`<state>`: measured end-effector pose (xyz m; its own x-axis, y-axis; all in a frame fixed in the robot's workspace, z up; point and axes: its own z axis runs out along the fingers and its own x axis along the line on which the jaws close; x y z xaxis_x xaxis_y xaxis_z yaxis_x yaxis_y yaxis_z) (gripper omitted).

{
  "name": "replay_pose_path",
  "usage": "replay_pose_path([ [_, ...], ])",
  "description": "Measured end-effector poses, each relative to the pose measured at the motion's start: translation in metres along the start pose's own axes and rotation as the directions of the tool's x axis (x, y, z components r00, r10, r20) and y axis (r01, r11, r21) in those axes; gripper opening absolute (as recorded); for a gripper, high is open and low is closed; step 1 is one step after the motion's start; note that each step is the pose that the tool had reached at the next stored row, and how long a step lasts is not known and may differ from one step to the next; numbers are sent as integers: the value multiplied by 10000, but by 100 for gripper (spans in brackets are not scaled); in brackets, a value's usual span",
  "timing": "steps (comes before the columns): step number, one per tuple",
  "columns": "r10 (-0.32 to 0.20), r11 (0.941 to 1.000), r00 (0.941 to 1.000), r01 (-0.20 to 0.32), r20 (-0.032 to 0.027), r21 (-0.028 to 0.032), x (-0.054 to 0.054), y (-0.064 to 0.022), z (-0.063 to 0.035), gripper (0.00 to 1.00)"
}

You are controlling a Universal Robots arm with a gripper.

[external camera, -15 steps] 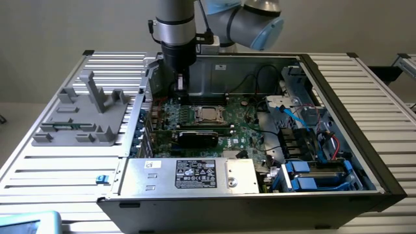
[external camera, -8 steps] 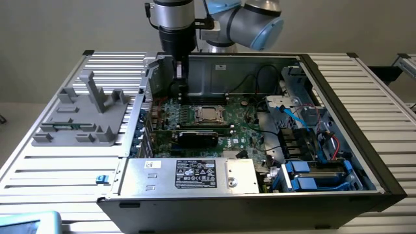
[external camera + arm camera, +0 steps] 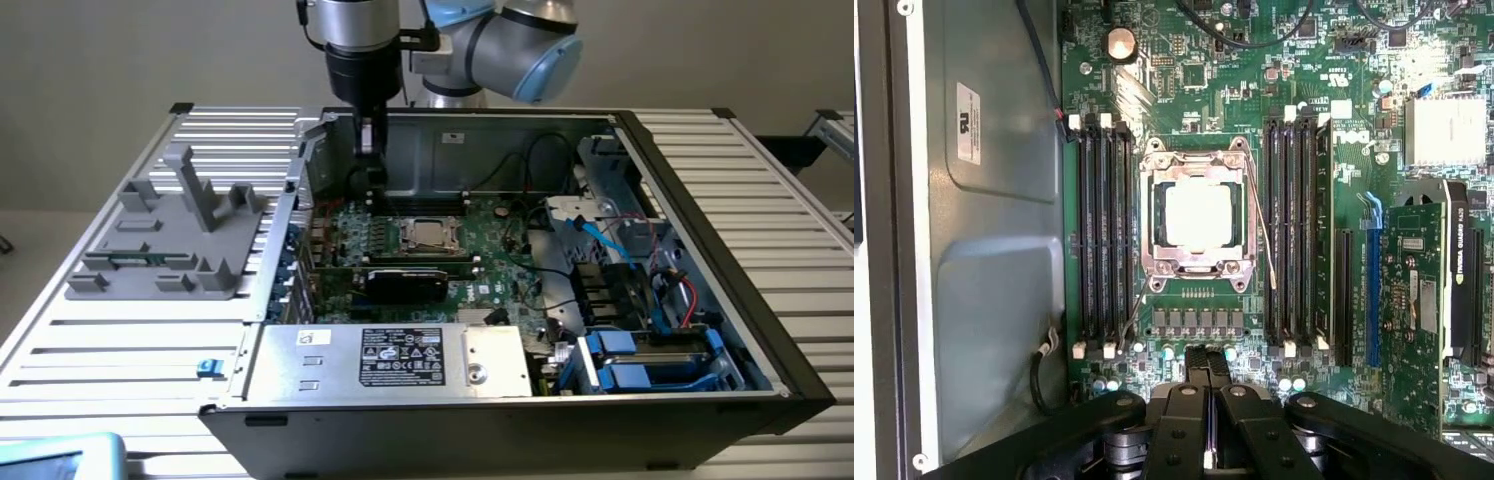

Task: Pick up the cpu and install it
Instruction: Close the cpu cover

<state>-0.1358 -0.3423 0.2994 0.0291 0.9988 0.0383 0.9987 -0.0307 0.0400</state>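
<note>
Slatted table (image 3: 747, 160), open pc case (image 3: 467, 435) lying on it, arm (image 3: 514, 40) reaching down into the case at the exterior view's left rear.

Case contents: motherboard (image 3: 501, 250) across the floor, power supply box (image 3: 400, 355) along the front wall, blue drive caddies (image 3: 627, 370) at the exterior view's right front, black graphics card (image 3: 407, 283) standing in its slot just in front of the socket (image 3: 1154, 215). Loose cables run along the right side.

Grey holder (image 3: 174, 230) sits on the table outside the case. Can't tell what's in its slots.

The socket holds the cpu (image 3: 1199, 215). It lies flat and square inside the metal frame and looks seated to me, so the placement part reads as done.

Gripper (image 3: 1207, 370) hangs over the board beside the socket, near the end of the memory slots (image 3: 1104, 240). Jaws are pinched fully together with nothing between them, and they aren't touching the cpu.

For the step in hand, my take: move straight up and down only. The slot banks flank the socket tightly on both sides, and the socket's thin locking lever sticks out by the frame. Any sideways drift of the fingertips risks clipping a latch or snagging that lever. Keep the closed tips off the cpu lid.
</note>
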Motion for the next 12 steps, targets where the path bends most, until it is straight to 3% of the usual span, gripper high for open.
replay_pose_path([
  [5, 19, 10000, 10000, -19, -1, -2, 52, -1, -17, 11],
  [8, 20, 10000, 10000, -20, -45, 0, 59, -1, -20, 11],
  [12, 21, 10000, 10000, -21, -46, -1, 59, 0, -19, 11],
])
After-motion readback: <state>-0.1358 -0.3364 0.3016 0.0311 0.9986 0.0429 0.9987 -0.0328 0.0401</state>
